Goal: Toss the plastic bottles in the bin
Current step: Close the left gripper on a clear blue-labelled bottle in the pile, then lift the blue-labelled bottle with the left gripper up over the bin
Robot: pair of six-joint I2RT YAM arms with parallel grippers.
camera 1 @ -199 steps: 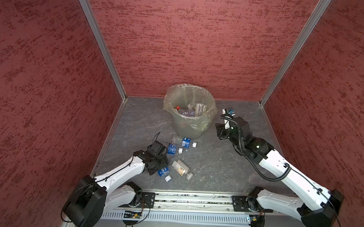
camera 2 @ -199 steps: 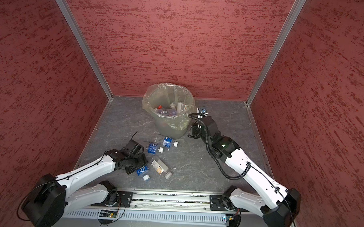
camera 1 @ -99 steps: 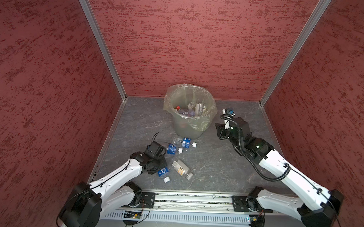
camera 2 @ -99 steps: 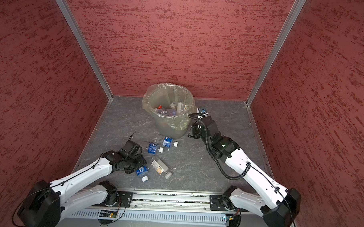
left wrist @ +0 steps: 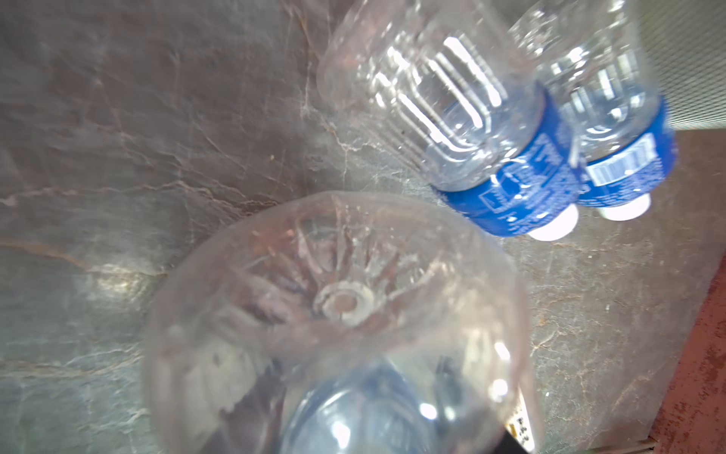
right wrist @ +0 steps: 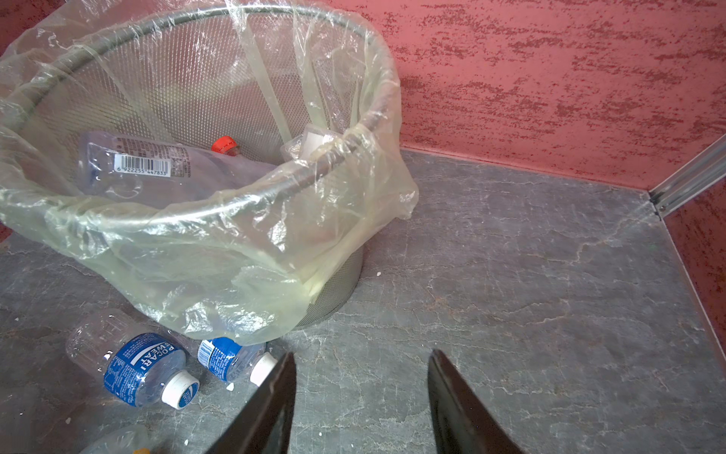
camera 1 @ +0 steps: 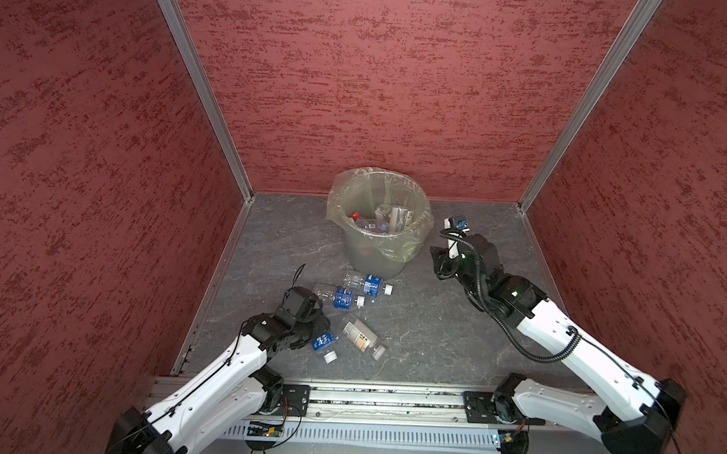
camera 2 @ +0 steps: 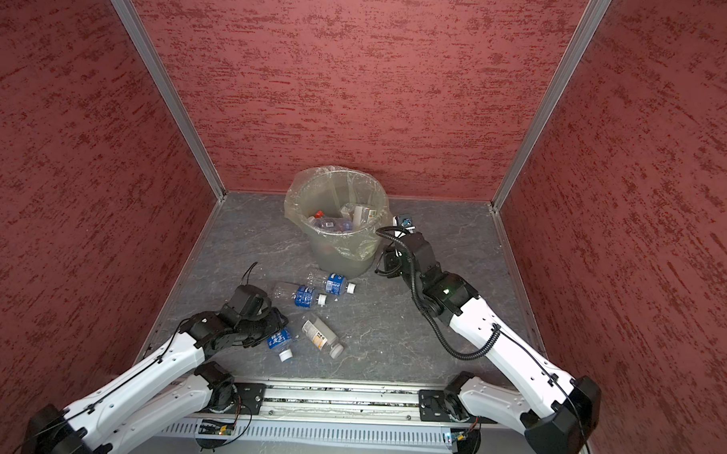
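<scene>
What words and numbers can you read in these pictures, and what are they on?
"POCARI SWEAT": on the blue label of a clear plastic bottle lying beside the round mesh bin.
"6 922255 447833": under the barcode on a clear crushed bottle inside that bin.
The other bottle labels are too small or blurred to read.
</scene>
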